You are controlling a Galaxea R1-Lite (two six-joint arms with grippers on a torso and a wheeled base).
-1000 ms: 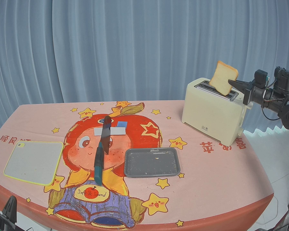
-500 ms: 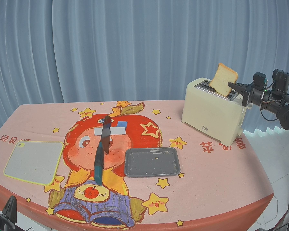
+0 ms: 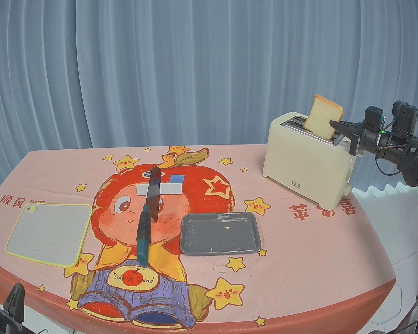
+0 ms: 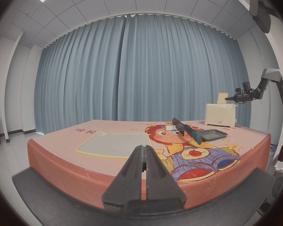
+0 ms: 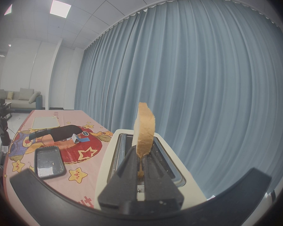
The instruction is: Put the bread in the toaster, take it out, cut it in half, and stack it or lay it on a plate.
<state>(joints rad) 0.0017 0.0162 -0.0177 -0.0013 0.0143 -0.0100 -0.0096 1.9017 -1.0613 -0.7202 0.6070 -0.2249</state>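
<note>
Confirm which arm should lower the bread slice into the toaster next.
Right. Its end effector is shut on the tan square bread slice, held tilted above the cream two-slot toaster. The left end effector is shut and empty at the opposite side, near the grey yellow-rimmed cutting board.

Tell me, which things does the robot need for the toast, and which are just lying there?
Needed: bread, held by the right gripper; toaster; knife; cutting board; grey tray.
Just lying there: white strip and blue piece by the knife tip; cartoon tablecloth.
</note>
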